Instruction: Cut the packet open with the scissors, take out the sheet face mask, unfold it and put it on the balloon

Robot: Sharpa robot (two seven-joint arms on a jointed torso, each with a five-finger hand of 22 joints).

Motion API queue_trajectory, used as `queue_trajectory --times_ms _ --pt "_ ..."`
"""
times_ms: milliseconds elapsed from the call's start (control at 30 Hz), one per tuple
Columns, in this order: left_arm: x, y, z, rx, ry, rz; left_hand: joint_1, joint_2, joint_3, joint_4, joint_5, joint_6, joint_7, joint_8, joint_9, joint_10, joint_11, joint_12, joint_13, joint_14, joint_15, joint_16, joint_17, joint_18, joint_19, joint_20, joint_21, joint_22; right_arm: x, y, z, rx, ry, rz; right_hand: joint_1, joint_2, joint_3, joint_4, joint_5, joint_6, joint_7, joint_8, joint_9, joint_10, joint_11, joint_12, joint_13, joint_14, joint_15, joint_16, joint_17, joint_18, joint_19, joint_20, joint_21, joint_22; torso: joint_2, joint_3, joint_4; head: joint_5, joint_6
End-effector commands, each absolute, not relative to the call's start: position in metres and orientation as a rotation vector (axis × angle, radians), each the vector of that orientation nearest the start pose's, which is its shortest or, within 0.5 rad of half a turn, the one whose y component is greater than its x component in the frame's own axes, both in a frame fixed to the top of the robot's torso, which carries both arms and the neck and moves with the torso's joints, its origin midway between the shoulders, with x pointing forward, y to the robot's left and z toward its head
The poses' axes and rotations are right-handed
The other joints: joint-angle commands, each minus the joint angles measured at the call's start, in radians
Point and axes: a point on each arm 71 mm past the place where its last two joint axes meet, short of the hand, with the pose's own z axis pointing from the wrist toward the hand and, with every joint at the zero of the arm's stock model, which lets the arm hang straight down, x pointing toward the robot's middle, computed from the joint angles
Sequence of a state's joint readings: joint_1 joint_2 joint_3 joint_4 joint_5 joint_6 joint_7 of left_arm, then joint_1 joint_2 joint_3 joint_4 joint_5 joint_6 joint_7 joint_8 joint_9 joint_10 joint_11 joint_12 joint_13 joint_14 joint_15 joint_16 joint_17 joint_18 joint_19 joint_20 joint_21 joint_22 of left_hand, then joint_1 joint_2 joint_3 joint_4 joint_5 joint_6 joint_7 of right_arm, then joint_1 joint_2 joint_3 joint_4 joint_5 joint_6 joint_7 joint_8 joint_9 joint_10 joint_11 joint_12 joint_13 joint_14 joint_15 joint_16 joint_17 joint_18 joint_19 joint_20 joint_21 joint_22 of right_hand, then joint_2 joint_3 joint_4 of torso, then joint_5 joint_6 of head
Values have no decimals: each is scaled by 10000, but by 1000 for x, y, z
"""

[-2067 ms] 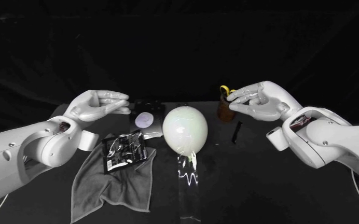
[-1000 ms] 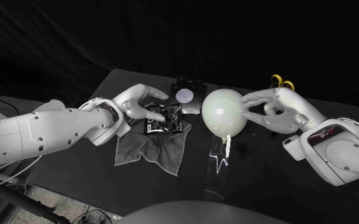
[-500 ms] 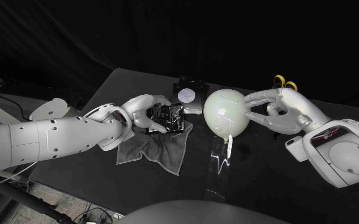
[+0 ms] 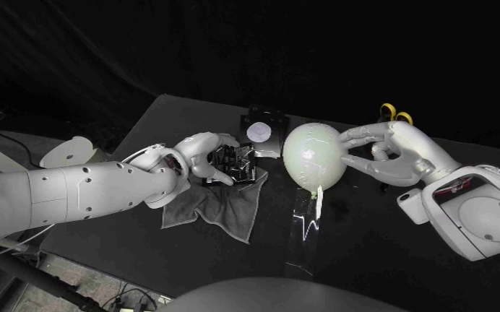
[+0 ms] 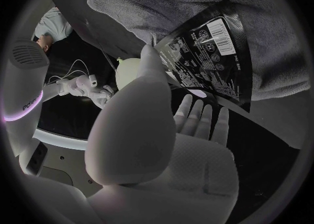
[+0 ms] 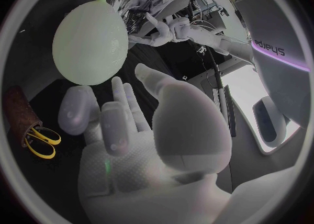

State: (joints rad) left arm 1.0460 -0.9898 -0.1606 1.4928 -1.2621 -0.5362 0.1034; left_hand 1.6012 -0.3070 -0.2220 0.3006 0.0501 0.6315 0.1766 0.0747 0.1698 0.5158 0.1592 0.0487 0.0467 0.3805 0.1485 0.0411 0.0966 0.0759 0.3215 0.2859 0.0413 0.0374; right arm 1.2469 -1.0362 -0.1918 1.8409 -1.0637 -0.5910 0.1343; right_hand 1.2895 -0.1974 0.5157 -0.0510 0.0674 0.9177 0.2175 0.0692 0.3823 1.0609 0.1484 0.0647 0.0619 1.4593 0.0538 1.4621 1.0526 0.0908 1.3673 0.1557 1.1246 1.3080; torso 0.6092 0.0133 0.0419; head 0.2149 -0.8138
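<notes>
The black glossy packet [image 4: 235, 164] lies on a grey cloth [image 4: 214, 207] left of the pale balloon [image 4: 315, 154]. My left hand [image 4: 207, 156] hovers above the packet's left edge, fingers apart. In the left wrist view the thumb tip [image 5: 149, 56] shows near the packet [image 5: 209, 51] and the other fingers [image 5: 199, 119] stretch along its edge; nothing is gripped. My right hand [image 4: 394, 153] hovers close against the balloon's right side, holding nothing, and the right wrist view shows its fingers [image 6: 118, 103] apart just short of the balloon [image 6: 88, 38]. Yellow-handled scissors [image 4: 394, 115] stand behind it.
A small black box with a white disc [image 4: 263, 131] sits behind the packet. The scissors [image 6: 36, 141] stand in a brown holder [image 6: 14, 110]. A glossy strip [image 4: 308, 225] runs from under the balloon toward the table's front edge. The table's left edge lies near my left arm.
The camera has shifted since the earliest frame. My left hand came down from above the table to hover over the packet; in the last half second it has barely moved. My right hand moved in close to the balloon.
</notes>
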Motion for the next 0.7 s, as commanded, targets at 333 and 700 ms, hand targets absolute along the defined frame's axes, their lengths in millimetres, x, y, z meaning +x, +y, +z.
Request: queue_trajectory --times_ms 333,700 --pt "431 279 -289 -395 17713 -6586 -20 -19 -46 4 7 -318 62 -110 -67 -313 -103 -59 -21 -100 -47 15 -15 25 -86 -72 -43 4 406 -204 -174 1250 15452 10472 28 -54 -82 2 -38 -82 32 -47 -17 -81 -1 -22 3 -7 72 -22 6 21 -84 18 -68 1308 -13 0 15 -46 -53" --pt "428 279 -299 -401 17995 -6553 -16 -24 -47 3 8 -537 191 -152 -119 -488 -4 -64 -27 -116 -28 21 -18 88 -90 -98 -35 9 406 -205 -174 1424 15531 10473 10 -24 -109 34 -24 -83 35 -36 -22 -86 3 -8 9 -9 78 -28 -1 31 -105 28 -120 1290 -18 0 7 -74 -89"
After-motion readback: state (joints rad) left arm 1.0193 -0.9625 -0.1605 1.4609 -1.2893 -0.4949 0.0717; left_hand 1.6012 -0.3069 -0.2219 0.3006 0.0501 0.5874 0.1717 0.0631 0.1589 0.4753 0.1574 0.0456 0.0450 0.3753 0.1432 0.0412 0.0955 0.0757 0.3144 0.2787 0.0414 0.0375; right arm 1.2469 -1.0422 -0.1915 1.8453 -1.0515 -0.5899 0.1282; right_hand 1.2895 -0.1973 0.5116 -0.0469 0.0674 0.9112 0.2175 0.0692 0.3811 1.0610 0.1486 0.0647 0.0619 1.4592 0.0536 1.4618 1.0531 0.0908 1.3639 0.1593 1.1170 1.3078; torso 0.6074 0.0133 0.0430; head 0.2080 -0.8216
